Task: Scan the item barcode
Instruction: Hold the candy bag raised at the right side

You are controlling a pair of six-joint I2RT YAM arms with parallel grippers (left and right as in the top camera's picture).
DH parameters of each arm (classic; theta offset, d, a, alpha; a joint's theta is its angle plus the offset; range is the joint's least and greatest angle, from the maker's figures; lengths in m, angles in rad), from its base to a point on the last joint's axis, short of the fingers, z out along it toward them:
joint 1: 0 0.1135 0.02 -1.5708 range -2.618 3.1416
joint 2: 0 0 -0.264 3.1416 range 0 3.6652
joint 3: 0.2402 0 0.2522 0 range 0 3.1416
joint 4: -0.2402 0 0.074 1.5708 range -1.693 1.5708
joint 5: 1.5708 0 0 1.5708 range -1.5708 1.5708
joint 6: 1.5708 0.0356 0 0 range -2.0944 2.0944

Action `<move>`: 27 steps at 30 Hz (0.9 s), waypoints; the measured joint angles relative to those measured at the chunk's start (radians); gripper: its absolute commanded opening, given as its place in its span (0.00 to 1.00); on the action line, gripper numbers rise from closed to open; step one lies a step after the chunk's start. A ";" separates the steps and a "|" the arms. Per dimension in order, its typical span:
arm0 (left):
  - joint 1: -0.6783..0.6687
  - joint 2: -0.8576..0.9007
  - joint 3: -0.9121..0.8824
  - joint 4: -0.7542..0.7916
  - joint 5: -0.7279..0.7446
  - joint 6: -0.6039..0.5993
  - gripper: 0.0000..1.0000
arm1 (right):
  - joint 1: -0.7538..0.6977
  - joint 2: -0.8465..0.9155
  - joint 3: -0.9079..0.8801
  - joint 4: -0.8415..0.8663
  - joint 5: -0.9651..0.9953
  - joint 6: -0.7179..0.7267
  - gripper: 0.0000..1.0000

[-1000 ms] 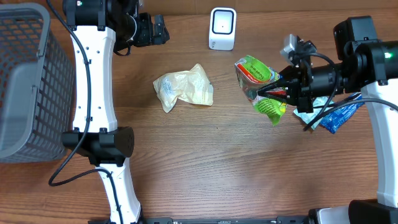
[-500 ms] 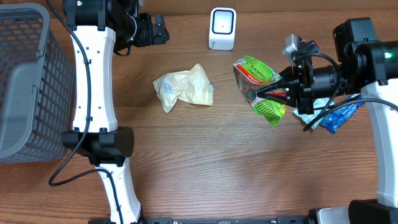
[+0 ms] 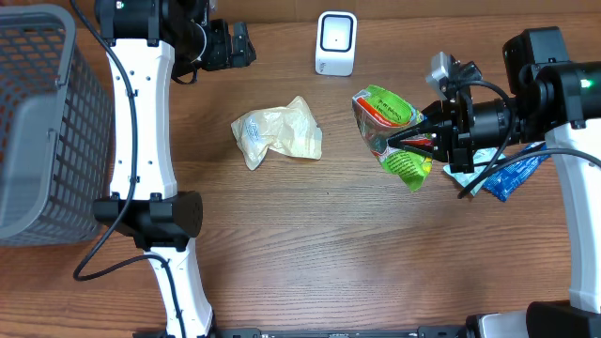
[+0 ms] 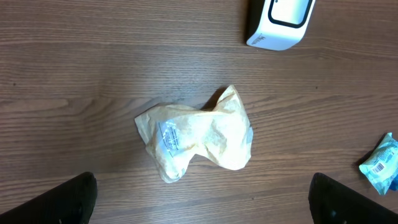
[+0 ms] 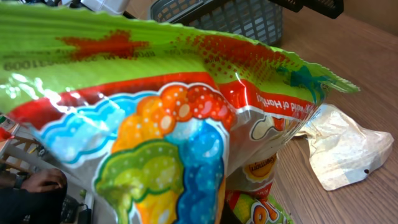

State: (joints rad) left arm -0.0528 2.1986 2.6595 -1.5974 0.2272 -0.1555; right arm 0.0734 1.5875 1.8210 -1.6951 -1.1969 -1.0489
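Right gripper (image 3: 402,139) is reaching in from the right side of the table (image 3: 310,244) with its jaws pinched fully together on the green snack bag (image 3: 387,111); the dark fingers are crossing the bag's middle, and the green lower flap is hanging past them toward the near edge. The bag is sitting right of centre, near the white scanner (image 3: 335,42) but not touching it, the scanner standing at the far edge. Whether the bag's underside is touching the wood cannot be told from overhead. In the right wrist view the bag's glossy printed face is filling nearly the whole frame, green band on top, red, orange and blue graphics below; no barcode is showing on this face. Left gripper (image 3: 232,44) is hanging left of centre near the far edge of the table, well apart from the bag, jaws spread to their widest and gripping nothing; its two dark fingers (image 4: 76,198) are appearing only at the bottom corners of the left wrist view, with bare wood between them. A crumpled yellow bag (image 3: 277,133) is lying loose at mid-table, between the two arms, a white label patch facing up. A blue packet (image 3: 512,176) is lying under the right arm, partly hidden by cables. A grey mesh basket (image 3: 38,131) is occupying the left edge.
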 measured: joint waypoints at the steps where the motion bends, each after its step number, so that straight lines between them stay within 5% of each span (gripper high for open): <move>1: 0.000 0.000 0.000 0.000 0.000 0.000 1.00 | 0.000 0.000 0.000 0.000 0.000 0.000 0.04; 27: 0.000 0.000 0.000 0.000 0.000 0.000 1.00 | 0.000 -0.007 0.000 0.000 0.026 -0.220 0.04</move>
State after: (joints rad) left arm -0.0528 2.1986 2.6595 -1.5974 0.2272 -0.1555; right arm 0.0734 1.5806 1.8210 -1.6951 -1.1713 -1.2686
